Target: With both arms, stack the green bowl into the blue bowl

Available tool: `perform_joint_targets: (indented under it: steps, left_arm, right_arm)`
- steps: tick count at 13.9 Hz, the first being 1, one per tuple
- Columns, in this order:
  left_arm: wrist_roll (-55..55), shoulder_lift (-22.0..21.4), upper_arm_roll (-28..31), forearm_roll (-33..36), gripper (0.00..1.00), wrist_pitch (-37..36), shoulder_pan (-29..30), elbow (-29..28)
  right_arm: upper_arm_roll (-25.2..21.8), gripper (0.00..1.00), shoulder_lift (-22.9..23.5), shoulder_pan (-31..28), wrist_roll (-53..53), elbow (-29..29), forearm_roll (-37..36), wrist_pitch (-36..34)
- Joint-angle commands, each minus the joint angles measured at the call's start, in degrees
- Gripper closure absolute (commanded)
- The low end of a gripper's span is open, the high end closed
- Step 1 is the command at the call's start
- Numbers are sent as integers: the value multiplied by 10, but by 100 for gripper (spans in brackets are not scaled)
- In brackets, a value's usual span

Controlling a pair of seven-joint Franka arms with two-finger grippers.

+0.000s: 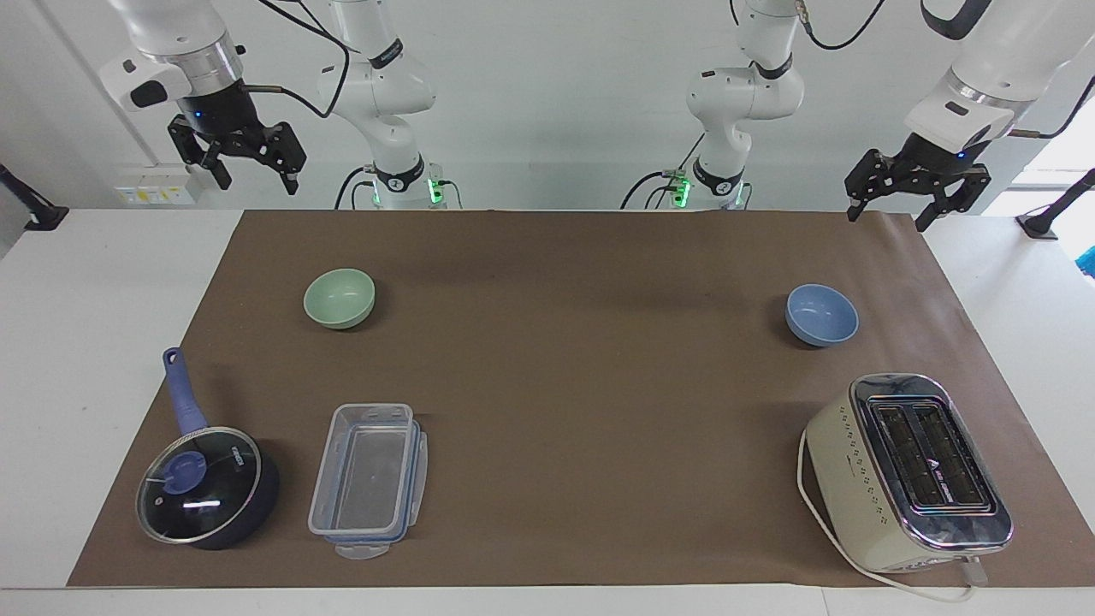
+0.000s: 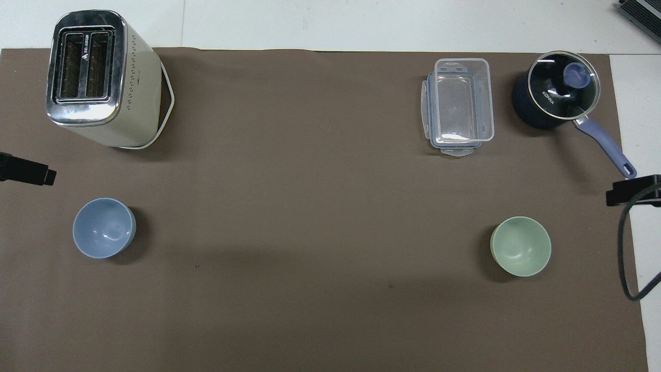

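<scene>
The green bowl [image 1: 340, 298] stands upright and empty on the brown mat toward the right arm's end of the table; it also shows in the overhead view [image 2: 520, 246]. The blue bowl [image 1: 821, 314] stands upright and empty toward the left arm's end, also in the overhead view [image 2: 103, 228]. My right gripper [image 1: 257, 186] hangs open and empty, high over the table's edge at its own end. My left gripper [image 1: 888, 221] hangs open and empty, high over the mat at its end. Both arms wait apart from the bowls.
A cream toaster [image 1: 907, 470] with a white cord stands farther from the robots than the blue bowl. A clear lidded container [image 1: 368, 479] and a dark blue saucepan with glass lid [image 1: 205, 488] lie farther out than the green bowl.
</scene>
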Motion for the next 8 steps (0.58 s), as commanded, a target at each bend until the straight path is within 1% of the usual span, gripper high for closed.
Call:
perform_joint_targets:
  steps: [1,8]
  left_arm:
    - [2,-5,-6,6,0,-15,7,3]
    - [-2,-4,-6,7,0,-12,4,3]
  right_arm:
    - [4,0,-15,-5,-10,-19,-3,8]
    - [4,0,-16,-5,-10,-19,-3,7]
